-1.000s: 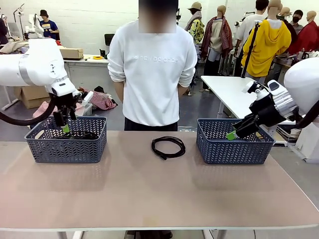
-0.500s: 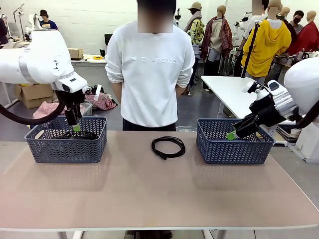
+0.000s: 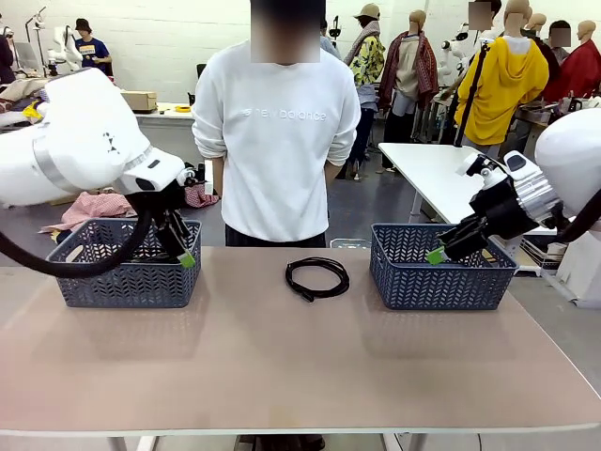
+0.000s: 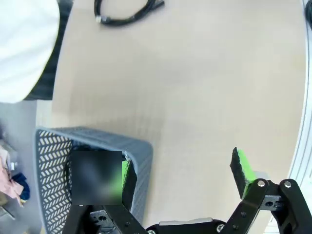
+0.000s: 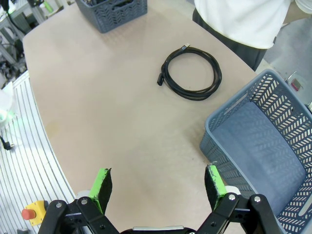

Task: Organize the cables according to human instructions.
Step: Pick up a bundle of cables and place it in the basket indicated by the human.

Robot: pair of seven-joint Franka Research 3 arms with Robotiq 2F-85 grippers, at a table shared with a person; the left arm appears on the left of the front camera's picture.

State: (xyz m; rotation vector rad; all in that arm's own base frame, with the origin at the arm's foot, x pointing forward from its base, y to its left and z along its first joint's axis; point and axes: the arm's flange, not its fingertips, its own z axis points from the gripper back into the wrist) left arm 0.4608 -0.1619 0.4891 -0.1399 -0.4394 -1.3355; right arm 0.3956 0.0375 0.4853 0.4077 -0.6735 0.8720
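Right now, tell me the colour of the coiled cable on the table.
Black; the coiled cable shows best in the right wrist view.

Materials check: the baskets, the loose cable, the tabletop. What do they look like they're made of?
Right basket and left basket: likely moulded plastic, matte blue-grey, going by the uniform herringbone cut-outs.
Cable: black, probably rubber or PVC jacket, with a slight sheen; it holds a loose coil.
Tabletop: smooth matte beige, perhaps laminate or a mat; can't tell which.

A white wall [image 3: 178, 38] closes the far side at twelve o'clock. Grey floor [image 3: 376, 202] runs beyond the tan table [image 3: 300, 357]. At ten o'clock, a desk [image 3: 174, 115] bears a cardboard box [image 3: 137, 100]; at two o'clock stands a white table [image 3: 427, 169]. Lighting is even and bright.
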